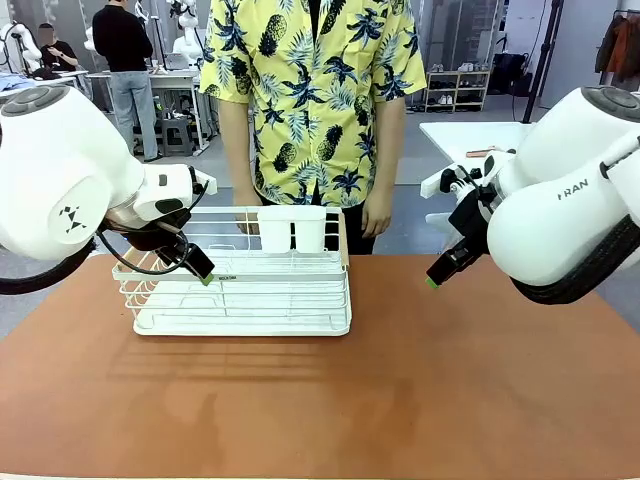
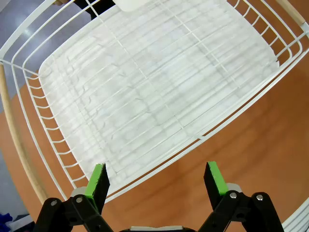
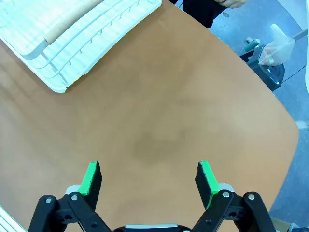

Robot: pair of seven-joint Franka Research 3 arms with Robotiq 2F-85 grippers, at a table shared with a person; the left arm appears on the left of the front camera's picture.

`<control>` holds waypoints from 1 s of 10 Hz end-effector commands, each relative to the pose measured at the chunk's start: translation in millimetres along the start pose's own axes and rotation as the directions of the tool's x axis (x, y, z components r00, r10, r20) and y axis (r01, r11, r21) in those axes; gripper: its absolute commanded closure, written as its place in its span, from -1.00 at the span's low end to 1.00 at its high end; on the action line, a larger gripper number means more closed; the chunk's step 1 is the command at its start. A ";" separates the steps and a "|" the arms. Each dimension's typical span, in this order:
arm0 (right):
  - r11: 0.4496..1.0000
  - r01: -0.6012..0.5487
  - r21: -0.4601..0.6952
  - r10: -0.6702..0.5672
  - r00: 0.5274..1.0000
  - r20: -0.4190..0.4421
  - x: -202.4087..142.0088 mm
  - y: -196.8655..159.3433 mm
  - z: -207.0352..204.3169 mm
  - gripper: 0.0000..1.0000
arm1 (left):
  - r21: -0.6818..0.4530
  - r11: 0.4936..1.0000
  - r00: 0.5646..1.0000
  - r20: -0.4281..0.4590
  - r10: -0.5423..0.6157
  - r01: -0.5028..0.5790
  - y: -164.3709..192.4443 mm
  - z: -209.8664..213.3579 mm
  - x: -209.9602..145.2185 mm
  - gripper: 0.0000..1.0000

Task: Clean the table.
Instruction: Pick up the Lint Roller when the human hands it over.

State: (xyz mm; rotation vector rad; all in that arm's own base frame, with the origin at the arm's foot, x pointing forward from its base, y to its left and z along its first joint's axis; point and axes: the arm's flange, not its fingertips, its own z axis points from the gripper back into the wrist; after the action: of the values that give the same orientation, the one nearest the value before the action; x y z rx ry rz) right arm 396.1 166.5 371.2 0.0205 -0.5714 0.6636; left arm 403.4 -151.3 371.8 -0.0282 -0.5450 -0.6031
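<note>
The reddish-brown table (image 1: 400, 390) carries a white wire dish rack (image 1: 240, 285) with a white cutlery cup (image 1: 292, 228) at its back. My left gripper (image 1: 200, 268) hovers at the rack's front-left edge; in the left wrist view it (image 2: 157, 181) stands open over the rack's rim (image 2: 159, 159), holding nothing. My right gripper (image 1: 440, 272) hangs above the table on the right; in the right wrist view it (image 3: 149, 180) is open over bare tabletop (image 3: 159, 130), with the rack's corner (image 3: 63, 53) off to the upper left.
A person in a yellow pineapple shirt (image 1: 310, 90) stands at the far side, one hand (image 1: 376, 215) near the rack's back right and the other (image 1: 246, 222) at its back left. A white-topped table (image 1: 470, 135) stands behind on the right.
</note>
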 end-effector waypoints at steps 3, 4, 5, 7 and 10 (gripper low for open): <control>1.000 0.001 0.001 -0.001 1.000 0.000 0.1 0.4 0.0 -1.00 | 0.000 1.000 1.000 0.000 0.001 -0.001 0.2 0.0 0.0 -1.00; 1.000 0.001 0.001 -0.001 1.000 0.000 0.1 0.4 0.0 -1.00 | 0.000 1.000 1.000 0.000 0.001 -0.001 0.2 0.0 0.0 -1.00; 1.000 0.001 0.001 -0.001 1.000 0.000 0.1 0.4 0.0 -1.00 | 0.000 1.000 1.000 0.000 0.001 -0.001 0.2 0.0 0.0 -1.00; 1.000 0.000 0.000 0.000 1.000 0.000 0.0 -0.1 0.0 -1.00 | 0.000 1.000 1.000 0.000 0.001 -0.001 0.2 0.0 0.0 -1.00; 0.947 0.182 0.264 -0.190 0.982 0.006 40.6 -46.7 52.9 -1.00 | -0.293 0.949 0.993 -0.022 0.116 -0.118 33.2 41.4 28.8 -1.00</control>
State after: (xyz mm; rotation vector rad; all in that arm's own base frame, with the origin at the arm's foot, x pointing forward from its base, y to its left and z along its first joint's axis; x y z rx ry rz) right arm 408.7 171.0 411.7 0.1834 -0.5520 0.5734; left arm 407.9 -160.9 395.7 -0.1947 -0.5060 -0.5649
